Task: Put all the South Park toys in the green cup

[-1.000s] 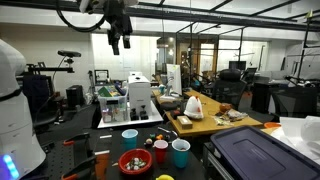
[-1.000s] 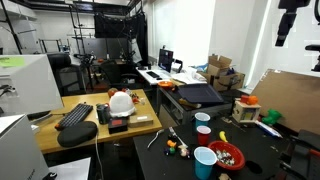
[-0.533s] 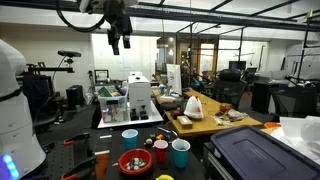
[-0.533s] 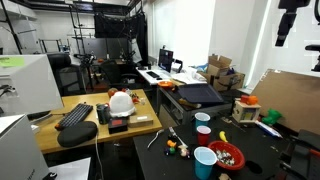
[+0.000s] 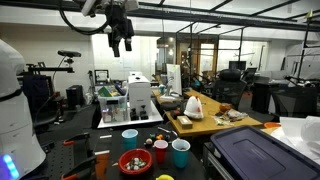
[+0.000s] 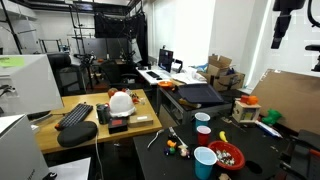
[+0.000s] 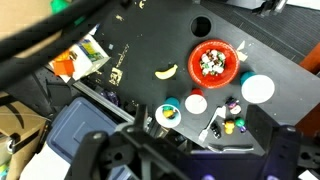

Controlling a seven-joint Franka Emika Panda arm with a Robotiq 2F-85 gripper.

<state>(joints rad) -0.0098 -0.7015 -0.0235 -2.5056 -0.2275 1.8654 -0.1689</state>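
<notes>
The gripper has shifted only slightly, turning a little on its wrist high above the black table; nothing on the table has moved.

In an exterior view, its jaws hang spread wide and hold nothing. Far below, the green cup stands upright at the right end of the near cluster, just beside the red cup. The light-blue cup is farther back on the left and the red bowl is nearest. That makes three cups and one bowl.

In an exterior view, the South Park toys lie in a loose group left of the cups, well below the gripper.

In the wrist view, the toys are small coloured specks between the cups, too small to count; one banana lies apart.

The toys look small, light and stiff, probably best pinched across the body one at a time. The cup looks light and could tip if knocked.
</notes>
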